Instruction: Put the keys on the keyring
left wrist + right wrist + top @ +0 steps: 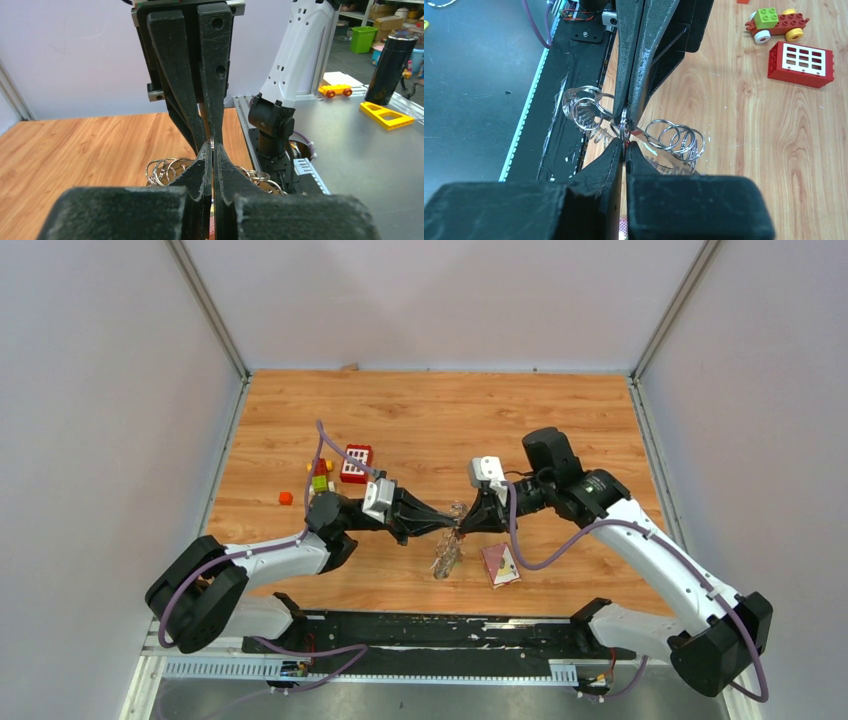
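Silvery keyring (676, 139) pinched by closed left hand (625, 118) | right hand (625, 149) clamped too — on what, unclear | risk: crowded tips pry it loose

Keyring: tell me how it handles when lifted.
The keyring looks floppy: loose wire loops dangle and would likely swing. Its thin shiny wire may slip in a pinch. It is probably light, being mostly open loops.
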Motion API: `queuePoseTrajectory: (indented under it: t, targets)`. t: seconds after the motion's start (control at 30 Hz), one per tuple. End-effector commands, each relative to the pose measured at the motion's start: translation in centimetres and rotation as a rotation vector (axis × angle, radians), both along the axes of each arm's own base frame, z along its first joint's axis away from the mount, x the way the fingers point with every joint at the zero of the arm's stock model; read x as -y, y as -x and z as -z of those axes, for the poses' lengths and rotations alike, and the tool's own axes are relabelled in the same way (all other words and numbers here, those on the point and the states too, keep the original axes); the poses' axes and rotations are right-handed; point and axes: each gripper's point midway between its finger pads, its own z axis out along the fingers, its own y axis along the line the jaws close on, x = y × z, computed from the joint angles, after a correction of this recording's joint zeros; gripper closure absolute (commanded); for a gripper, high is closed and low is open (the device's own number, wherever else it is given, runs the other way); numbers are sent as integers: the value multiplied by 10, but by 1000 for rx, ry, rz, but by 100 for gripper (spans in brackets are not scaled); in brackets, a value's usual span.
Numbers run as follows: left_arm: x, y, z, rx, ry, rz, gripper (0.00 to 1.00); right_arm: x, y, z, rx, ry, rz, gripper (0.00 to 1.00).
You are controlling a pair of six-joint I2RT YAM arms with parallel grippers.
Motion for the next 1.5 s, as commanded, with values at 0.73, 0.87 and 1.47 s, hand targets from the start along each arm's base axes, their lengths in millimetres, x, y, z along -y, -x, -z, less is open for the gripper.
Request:
queuePoseTrajectory:
  t: [0.73,0.87,1.47]
  targets:
    - [-6,7,-21,87,71,8,100,5,4,-45,178,-44,-3,61]
    - [-5,5,-20,80,67,3,100,2,4,-45,167,-54,-16,62]
    - [-4,3,-19,65,65,-4,100,-8,5,-28,76,-59,-51,71]
